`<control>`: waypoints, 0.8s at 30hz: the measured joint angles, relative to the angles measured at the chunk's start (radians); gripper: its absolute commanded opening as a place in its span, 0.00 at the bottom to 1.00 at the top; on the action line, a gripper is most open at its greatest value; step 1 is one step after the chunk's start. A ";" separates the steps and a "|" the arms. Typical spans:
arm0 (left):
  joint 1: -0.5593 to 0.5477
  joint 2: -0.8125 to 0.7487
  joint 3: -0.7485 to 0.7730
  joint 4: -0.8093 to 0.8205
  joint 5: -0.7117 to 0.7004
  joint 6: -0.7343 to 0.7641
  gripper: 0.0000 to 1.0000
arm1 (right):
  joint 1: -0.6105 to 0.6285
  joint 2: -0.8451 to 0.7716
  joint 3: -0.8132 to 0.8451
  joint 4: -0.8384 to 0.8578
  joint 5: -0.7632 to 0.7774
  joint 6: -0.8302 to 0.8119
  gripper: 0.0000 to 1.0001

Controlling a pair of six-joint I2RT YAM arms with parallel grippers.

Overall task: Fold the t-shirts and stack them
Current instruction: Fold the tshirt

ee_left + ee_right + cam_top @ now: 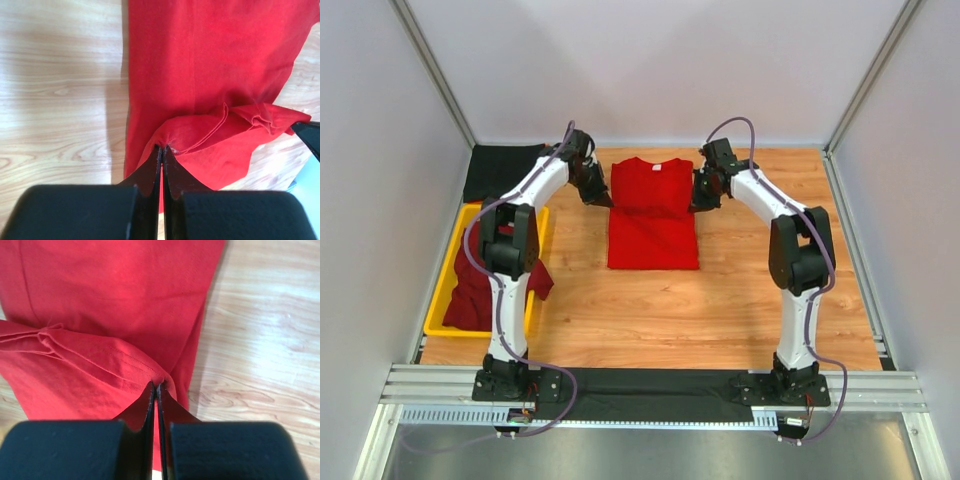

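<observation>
Where wood-grain tabletop point(740, 300) lies bare near and right, red t-shirt point(653, 215), soft, folded narrow, sits centre-far. The left gripper point(161, 148) and right gripper point(155, 385) each pinch tight on a side edge about halfway down. Left edge: maroon t-shirts point(470, 295) heaped in yellow tray point(439, 292), with black t-shirt point(500, 170) behind.

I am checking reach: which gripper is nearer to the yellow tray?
Left. The left gripper pinches the red t-shirt on the side toward the yellow tray; the right gripper pinches its opposite side.
</observation>
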State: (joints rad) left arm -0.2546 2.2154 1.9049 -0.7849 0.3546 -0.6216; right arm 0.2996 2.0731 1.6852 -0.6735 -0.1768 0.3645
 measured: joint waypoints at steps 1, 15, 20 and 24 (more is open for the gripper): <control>0.002 0.005 0.005 0.000 0.001 0.000 0.00 | 0.000 0.004 0.008 0.003 -0.005 0.000 0.00; 0.009 0.049 0.070 -0.013 -0.001 0.016 0.37 | -0.009 0.092 0.099 -0.018 -0.010 -0.002 0.25; 0.009 0.021 0.095 -0.025 -0.055 0.053 0.40 | -0.018 0.084 0.122 -0.049 0.024 0.018 0.35; 0.006 -0.069 0.003 -0.019 -0.095 0.079 0.37 | -0.022 0.036 0.072 -0.053 0.048 0.035 0.27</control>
State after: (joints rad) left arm -0.2489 2.1464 1.9076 -0.8043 0.2596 -0.5430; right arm 0.2779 2.1090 1.7576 -0.7269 -0.1291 0.3992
